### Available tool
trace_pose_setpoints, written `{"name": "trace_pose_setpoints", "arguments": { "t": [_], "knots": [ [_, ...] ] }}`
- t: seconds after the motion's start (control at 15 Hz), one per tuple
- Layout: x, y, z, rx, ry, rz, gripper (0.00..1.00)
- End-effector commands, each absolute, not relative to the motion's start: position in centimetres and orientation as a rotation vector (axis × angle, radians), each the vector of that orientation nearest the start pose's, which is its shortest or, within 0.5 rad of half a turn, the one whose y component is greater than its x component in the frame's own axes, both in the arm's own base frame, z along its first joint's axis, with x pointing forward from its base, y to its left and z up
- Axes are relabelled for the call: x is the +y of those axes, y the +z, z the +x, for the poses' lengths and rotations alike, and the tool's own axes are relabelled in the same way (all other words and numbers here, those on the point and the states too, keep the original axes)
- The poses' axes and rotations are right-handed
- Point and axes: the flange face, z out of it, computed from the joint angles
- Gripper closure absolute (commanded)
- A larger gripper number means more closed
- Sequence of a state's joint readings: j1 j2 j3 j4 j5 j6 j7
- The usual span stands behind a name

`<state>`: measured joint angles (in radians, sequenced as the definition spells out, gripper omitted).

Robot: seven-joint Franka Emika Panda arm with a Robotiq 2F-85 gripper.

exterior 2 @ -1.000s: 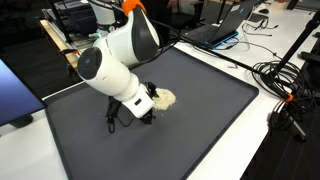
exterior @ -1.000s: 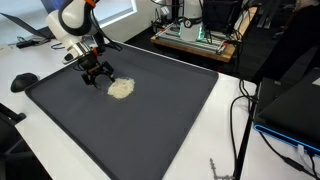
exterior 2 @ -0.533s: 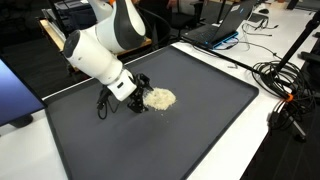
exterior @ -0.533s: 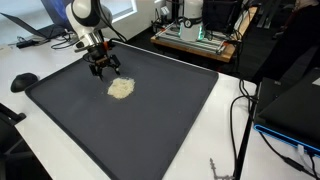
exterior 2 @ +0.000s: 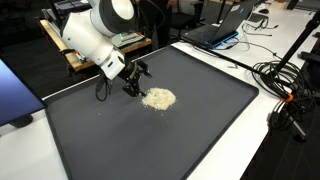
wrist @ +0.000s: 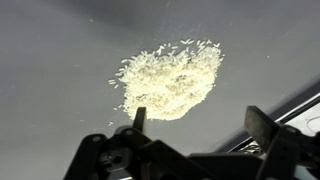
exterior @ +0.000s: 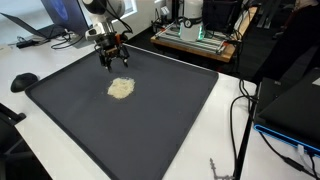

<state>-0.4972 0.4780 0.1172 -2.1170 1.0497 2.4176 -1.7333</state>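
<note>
A cluttered lab with a laptop and cables surrounds a white counter, which carries a flat, matte black rectangular mat. On the mat, off its middle, lies a small loose heap of pale rice grains. It is roughly round, with stray grains at its rim. The gripper hangs above the mat just beside the heap, clear of it, with its dark fingers spread and empty. The rounded white arm bends steeply down to it.
</note>
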Motion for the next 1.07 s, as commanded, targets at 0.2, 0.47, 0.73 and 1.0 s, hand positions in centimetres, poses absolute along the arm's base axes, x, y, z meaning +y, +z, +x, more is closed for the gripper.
{"name": "trace_pose_setpoints", "arguments": {
  "t": [0.2, 0.47, 0.73, 1.0],
  "knots": [
    [-18.5, 19.2, 47.5, -0.482, -0.792, -2.587, 0.0],
    [-16.6, 19.9, 46.3, -0.458, -0.78, -2.655, 0.0],
    [-14.4, 20.3, 45.7, -0.59, -0.699, -2.671, 0.0],
    [-13.0, 20.3, 45.1, -0.689, -0.578, -2.754, 0.0]
  ]
}}
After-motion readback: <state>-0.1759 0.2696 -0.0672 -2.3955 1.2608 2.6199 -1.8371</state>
